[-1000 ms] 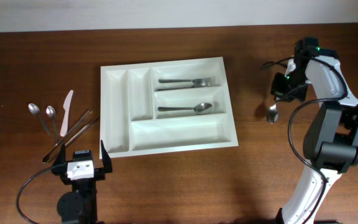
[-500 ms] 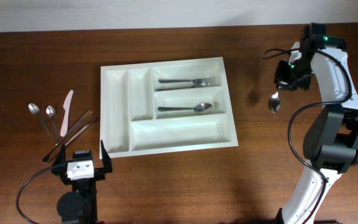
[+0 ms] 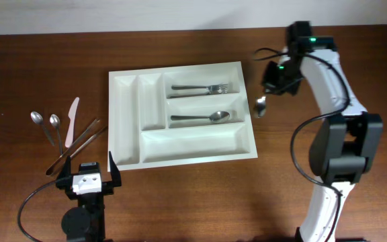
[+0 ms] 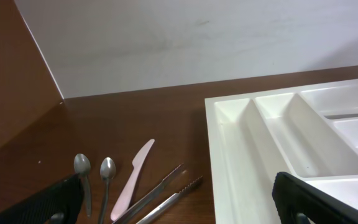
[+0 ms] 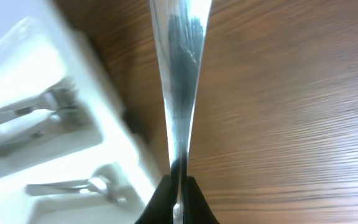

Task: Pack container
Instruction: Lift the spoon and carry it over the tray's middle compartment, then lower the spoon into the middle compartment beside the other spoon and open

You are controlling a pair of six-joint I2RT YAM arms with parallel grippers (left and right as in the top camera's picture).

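The left gripper sits nearest, jaws spread wide and empty; the container lies just beyond it, offset to its right. Farther back, the right gripper is clamped on a spoon handle, the bowl just beside the container's right rim

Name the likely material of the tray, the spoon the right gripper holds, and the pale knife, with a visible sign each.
Tray: probably plastic, matte white, moulded with rounded dividers.
Held spoon: metal, likely steel, polished; it mirrors light.
Pale knife: likely plastic, though wood is possible; dull pinkish-white, no shine.
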